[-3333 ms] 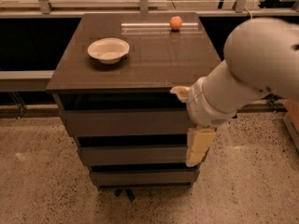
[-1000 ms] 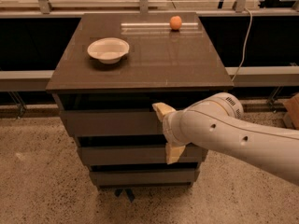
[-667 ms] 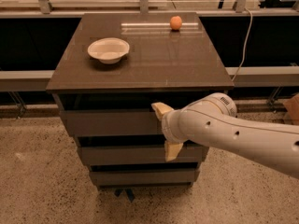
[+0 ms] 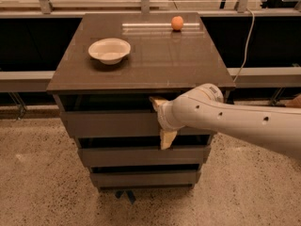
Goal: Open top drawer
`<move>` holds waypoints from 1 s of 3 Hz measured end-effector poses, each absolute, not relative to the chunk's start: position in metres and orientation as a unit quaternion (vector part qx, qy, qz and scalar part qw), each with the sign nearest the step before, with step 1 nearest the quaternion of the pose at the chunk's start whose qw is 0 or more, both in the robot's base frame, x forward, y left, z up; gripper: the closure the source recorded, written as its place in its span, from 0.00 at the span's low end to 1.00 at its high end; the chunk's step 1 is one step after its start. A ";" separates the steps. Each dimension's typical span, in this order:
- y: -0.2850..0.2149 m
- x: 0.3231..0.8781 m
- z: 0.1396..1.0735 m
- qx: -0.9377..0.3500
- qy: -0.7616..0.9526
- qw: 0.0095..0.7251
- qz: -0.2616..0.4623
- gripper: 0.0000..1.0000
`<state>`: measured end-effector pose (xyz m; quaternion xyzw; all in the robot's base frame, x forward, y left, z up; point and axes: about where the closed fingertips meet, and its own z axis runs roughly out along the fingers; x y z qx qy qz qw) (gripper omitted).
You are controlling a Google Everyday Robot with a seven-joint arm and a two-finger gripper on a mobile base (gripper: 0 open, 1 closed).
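The top drawer [image 4: 108, 124] is the widest dark grey-brown front, just under the cabinet's top [image 4: 141, 69]. Only a dark gap shows above it, and its inside is hidden. My gripper [image 4: 162, 121] is at the right half of this front, on the end of my white arm [image 4: 235, 121], which reaches in from the right. Its fingers stand one over the other and apart: the upper fingertip [image 4: 156, 101] is at the front's top edge in the gap, and the lower fingertip [image 4: 167, 139] hangs past the bottom edge. The front lies between them.
Two narrower drawer fronts [image 4: 141, 155] sit below the top one. A white bowl [image 4: 109, 50] and a small orange ball [image 4: 177, 22] lie on the cabinet top. Dark benches run behind on both sides, and a cable [image 4: 244, 41] hangs at the right. The floor is speckled.
My arm has swung from the cabinet's right side to the top drawer's front and dropped lower. Over the last second it has moved up a little. The drawer has not visibly moved.
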<state>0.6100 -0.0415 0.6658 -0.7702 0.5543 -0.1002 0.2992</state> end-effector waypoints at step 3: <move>-0.004 0.647 0.654 -0.784 0.552 0.279 -0.050 0.22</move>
